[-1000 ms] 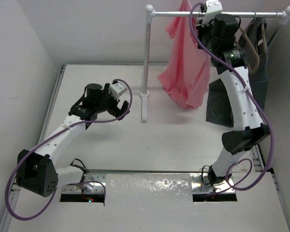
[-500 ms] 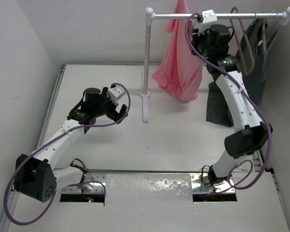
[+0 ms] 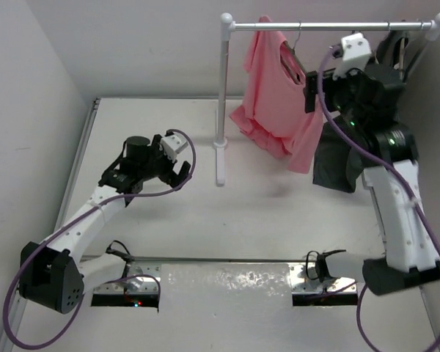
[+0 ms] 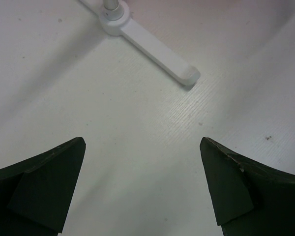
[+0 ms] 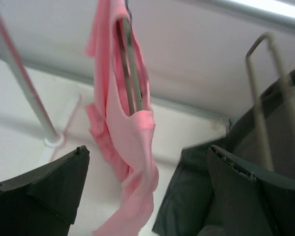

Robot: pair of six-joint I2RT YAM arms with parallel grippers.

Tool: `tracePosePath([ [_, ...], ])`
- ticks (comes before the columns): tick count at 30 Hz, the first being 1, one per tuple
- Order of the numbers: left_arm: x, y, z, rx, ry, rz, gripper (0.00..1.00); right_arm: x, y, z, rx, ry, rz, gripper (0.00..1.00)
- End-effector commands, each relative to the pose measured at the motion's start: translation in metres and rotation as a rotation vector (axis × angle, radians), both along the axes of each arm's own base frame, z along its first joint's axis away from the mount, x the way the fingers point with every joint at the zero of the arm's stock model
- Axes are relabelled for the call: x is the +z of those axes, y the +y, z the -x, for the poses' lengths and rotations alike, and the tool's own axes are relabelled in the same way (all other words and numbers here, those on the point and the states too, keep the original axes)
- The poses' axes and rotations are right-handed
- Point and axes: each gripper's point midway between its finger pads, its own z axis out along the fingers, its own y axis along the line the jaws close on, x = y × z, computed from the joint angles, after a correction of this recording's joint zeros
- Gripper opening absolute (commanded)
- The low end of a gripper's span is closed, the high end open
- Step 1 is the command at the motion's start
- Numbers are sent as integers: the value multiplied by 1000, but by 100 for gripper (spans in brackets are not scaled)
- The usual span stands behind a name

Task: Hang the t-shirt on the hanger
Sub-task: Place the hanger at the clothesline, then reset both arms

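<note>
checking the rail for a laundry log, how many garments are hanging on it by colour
pink t-shirt: 1
dark grey-green garment: 1
total: 2

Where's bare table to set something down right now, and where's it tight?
Widest bare patch: the table centre, between the rack foot, the left gripper and the near edge. Also free: the far-left corner, beyond the left gripper. Crowded: far right under the rail, where the t-shirt, dark garment and open right gripper bunch together.
</note>
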Motion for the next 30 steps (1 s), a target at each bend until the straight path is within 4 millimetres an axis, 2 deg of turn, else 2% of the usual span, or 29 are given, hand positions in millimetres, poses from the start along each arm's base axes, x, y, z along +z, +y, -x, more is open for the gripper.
tracePosePath([
  [1,3,24,-5,91,-35,-8,100,48,9,52,119,-155,-7,99],
  [2,1,31,-6,137,-27,8,100,51,20,64,193,-181,-22,99],
  [3,6,43,-12,198,-60,11,100,22,46,73,340,-129,-63,99],
  [4,-7,57,-11,258,-43,3,100,33,55,96,413,-216,-91,99],
  [5,-10,66,-12,306,-49,6,100,20,64,105,473,-221,-115,99],
  [6,-4,81,-18,379,-104,-3,100,-50,82,107,545,-62,-218,99],
  [7,-21,94,-14,434,-89,-20,100,-59,86,118,571,-88,-262,99],
  [8,-21,104,-14,487,-109,-19,100,-128,91,118,564,60,-316,99],
  [9,-29,124,-13,585,-125,-42,100,-150,93,121,547,114,-386,99],
  [10,-29,135,-15,656,-146,-33,100,-177,90,125,510,161,-412,99],
  [11,-30,146,-14,711,-159,-40,100,-231,83,129,440,271,-422,99],
  [12,-33,162,-11,790,-181,-55,100,-253,75,129,379,308,-422,99],
  [15,-33,185,-5,917,-213,-50,100,-315,42,131,174,391,-351,99],
  [17,-32,192,-3,961,-219,-31,100,-340,22,132,61,412,-309,99],
  [19,-33,195,0,976,-218,-31,100,-346,15,128,19,390,-296,99],
  [20,-34,195,1,975,-217,-35,100,-356,10,130,-3,397,-284,99],
  [21,-38,195,4,975,-209,-38,100,-359,10,129,-5,394,-284,99],
  [26,-36,195,4,983,-219,-23,100,-373,0,130,-62,399,-267,99],
  [30,-36,198,6,1006,-216,-26,100,-376,-1,133,-66,407,-269,99],
])
